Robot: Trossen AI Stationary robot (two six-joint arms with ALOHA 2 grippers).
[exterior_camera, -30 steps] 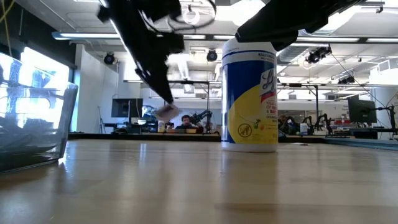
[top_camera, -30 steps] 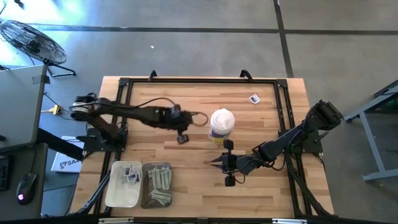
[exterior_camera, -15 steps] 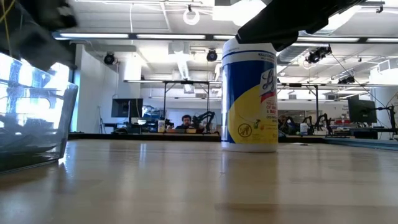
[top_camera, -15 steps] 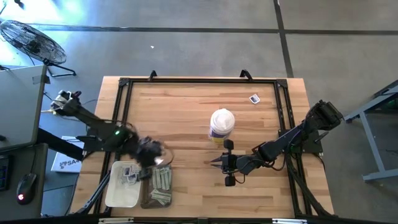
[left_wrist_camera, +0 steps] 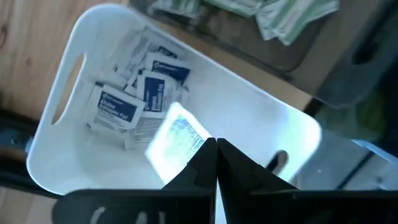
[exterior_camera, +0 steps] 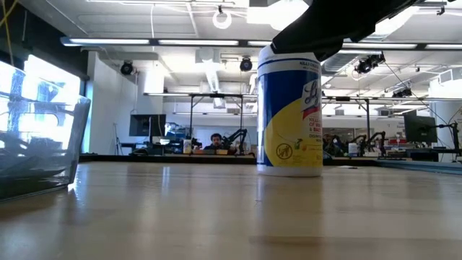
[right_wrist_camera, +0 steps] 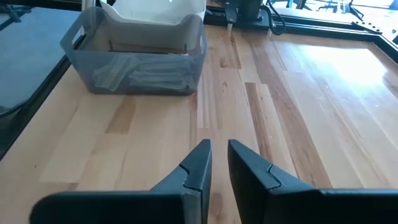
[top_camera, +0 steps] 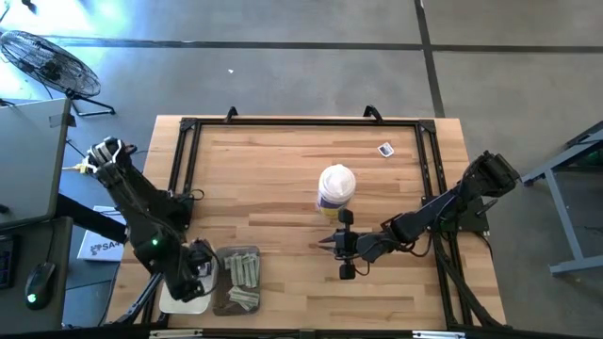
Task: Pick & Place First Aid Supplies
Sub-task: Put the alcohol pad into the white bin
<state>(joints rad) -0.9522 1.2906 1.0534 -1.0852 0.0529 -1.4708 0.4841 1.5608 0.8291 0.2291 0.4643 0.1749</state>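
Note:
My left gripper (left_wrist_camera: 216, 148) hangs over the white bin (top_camera: 177, 294) at the table's near left and is shut on a square white packet with blue print (left_wrist_camera: 176, 139). Several more such packets (left_wrist_camera: 134, 93) lie on the floor of the white bin (left_wrist_camera: 71, 74). Beside it, narrow green-white strips (top_camera: 242, 278) lie in a grey see-through bin (left_wrist_camera: 273, 37). One more packet (top_camera: 384, 149) lies flat at the table's far right. My right gripper (right_wrist_camera: 219, 152) waits high over the table near the canister, fingers a narrow gap apart, touching nothing. My left gripper pinches the white-and-blue packet by one edge (left_wrist_camera: 198, 144) between its two fingertips. The fingers come from above, pointing down into the white bin. The packet is lifted clear of the packets below and sticks out to one side of the fingers.
A white-lidded canister with a yellow and blue label (top_camera: 336, 188) (exterior_camera: 290, 108) stands upright mid-table, just beyond my right gripper (top_camera: 325, 243). A black frame (top_camera: 301, 122) runs round the table. Bare wood lies between the bins (right_wrist_camera: 140, 56) and the right gripper.
My left gripper has swung from mid-table beside the canister toward the near left edge, carrying the packet, and now hangs over the white bin. It has left the low view. The right arm has kept still.

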